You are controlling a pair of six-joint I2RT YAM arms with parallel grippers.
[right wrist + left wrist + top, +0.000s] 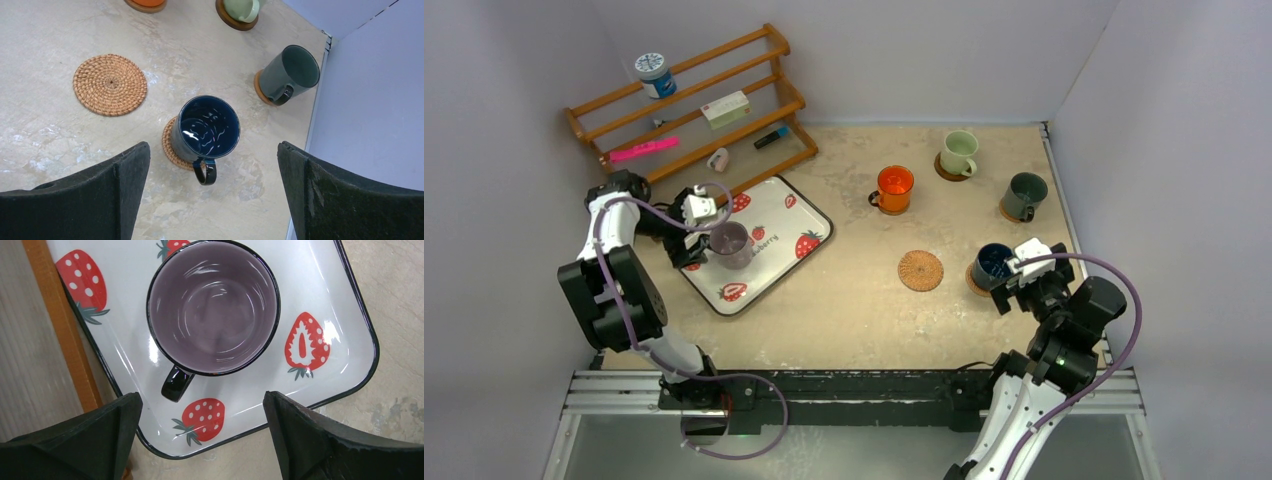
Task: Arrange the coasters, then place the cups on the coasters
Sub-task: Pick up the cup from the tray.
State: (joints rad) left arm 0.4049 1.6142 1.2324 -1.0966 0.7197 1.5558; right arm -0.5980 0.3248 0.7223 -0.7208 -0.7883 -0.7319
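Note:
A translucent purple-grey cup (730,243) (212,305) stands on the white strawberry-print tray (786,212) (312,287), handle toward my left gripper (690,238) (202,400). That gripper hovers open just beside it. The dark blue cup (994,263) (207,127) sits on a woven coaster (169,148), below my open right gripper (1024,285) (214,148). A bare wicker coaster (921,270) (110,85) lies to its left. The orange cup (894,187), pale green cup (959,152) (241,7) and dark grey-green cup (1025,195) (290,72) each rest on a brown coaster.
A wooden rack (694,100) (65,335) stands at the back left behind the tray, holding a blue-and-white lidded jar (655,75) and small items. White walls close the table at the back and on both sides; the grey-green cup is near the right wall.

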